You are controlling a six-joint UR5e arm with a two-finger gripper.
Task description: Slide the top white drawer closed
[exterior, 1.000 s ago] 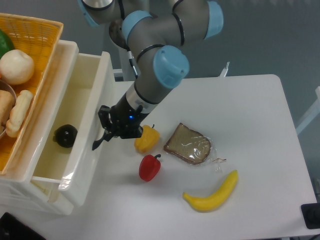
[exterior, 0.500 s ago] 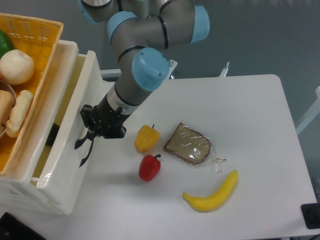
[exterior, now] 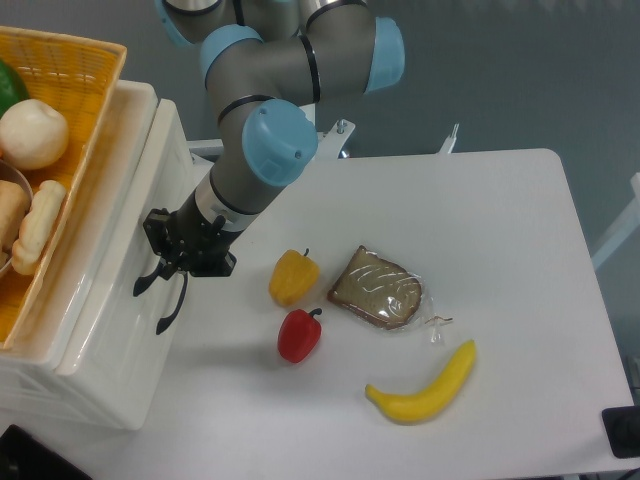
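Observation:
The top white drawer (exterior: 120,340) is pushed in almost flush with the cream cabinet, and its inside no longer shows. Its curved black handle (exterior: 170,308) sticks out from the front. My gripper (exterior: 160,258) is at the drawer front, right by the handle, pressed against or very close to the panel. Its black fingers look shut and hold nothing. The lower drawer is not clearly visible from this angle.
A yellow wicker basket (exterior: 95,70) with food sits on top of the cabinet. On the white table lie a yellow pepper (exterior: 293,277), a red pepper (exterior: 299,335), wrapped bread (exterior: 377,288) and a banana (exterior: 425,385). My arm (exterior: 262,140) reaches in from the back.
The drawer has slid left into the cabinet, hiding the dark round object that lay inside. My gripper has moved left with the drawer front.

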